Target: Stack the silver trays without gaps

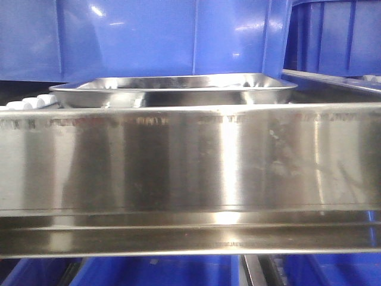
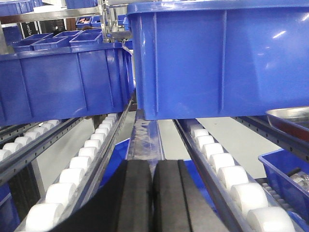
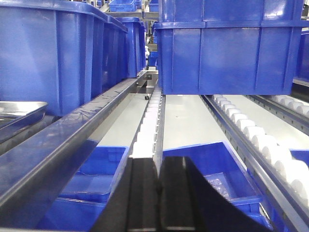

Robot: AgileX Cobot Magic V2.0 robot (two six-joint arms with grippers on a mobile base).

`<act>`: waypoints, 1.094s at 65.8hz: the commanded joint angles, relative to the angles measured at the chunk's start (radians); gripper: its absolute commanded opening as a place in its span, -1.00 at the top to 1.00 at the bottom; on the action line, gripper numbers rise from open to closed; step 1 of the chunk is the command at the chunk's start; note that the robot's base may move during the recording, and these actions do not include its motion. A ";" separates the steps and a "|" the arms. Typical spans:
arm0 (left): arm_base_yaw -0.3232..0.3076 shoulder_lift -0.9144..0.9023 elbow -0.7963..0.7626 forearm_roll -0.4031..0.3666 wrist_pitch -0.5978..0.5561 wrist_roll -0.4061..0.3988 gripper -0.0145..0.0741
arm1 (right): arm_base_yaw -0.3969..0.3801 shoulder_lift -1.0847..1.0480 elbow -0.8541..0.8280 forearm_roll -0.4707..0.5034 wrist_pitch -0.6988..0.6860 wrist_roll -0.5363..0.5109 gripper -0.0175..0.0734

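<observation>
One silver tray (image 1: 172, 90) was found set on the white rollers (image 1: 30, 102), behind the steel rail (image 1: 190, 161), before blue bins (image 1: 149, 36). The left gripper (image 2: 153, 166) and right gripper (image 3: 158, 166) were pressed closed; nothing was held.

Brushed-steel shelf rail (image 1: 190, 173) spans the full front view, streaky reflections on its face. Behind and above the rail: large blue bin (image 1: 131, 36), second blue bin (image 1: 339, 36) toward its right end. White rollers (image 1: 27, 104) just behind the rail's left end. Under the rail: lower blue bins (image 1: 155, 271), only the tops showing. Wrist views: deep blue crate (image 2: 217, 58) and stacked crate (image 3: 231, 48) sit on white roller tracks (image 2: 87, 159); open blue tubs (image 3: 212, 164) on the level beneath.
</observation>
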 commanded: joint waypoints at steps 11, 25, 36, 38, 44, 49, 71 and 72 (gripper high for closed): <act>-0.004 -0.005 -0.002 0.000 -0.020 0.000 0.67 | -0.003 -0.004 -0.001 0.004 -0.015 0.000 0.79; -0.004 -0.005 -0.002 0.000 -0.020 0.000 0.67 | -0.003 -0.004 -0.001 0.004 -0.015 0.000 0.79; -0.004 -0.005 -0.002 0.000 -0.020 0.000 0.67 | -0.003 -0.004 -0.001 0.004 -0.015 0.000 0.79; -0.004 -0.005 -0.002 0.000 -0.020 0.000 0.67 | -0.003 -0.004 -0.001 0.004 -0.015 0.000 0.79; -0.004 -0.005 -0.002 0.000 -0.020 0.000 0.67 | -0.003 -0.004 -0.001 0.004 -0.015 0.000 0.79; -0.004 -0.005 -0.002 0.000 -0.020 0.000 0.67 | -0.003 -0.004 -0.001 0.004 -0.018 0.000 0.79; -0.004 -0.005 -0.002 -0.015 -0.292 0.000 0.67 | -0.001 -0.004 -0.001 0.004 -0.281 0.106 0.79; -0.004 -0.005 -0.002 -0.015 -0.296 0.000 0.67 | -0.001 -0.004 -0.001 0.004 -0.302 0.120 0.79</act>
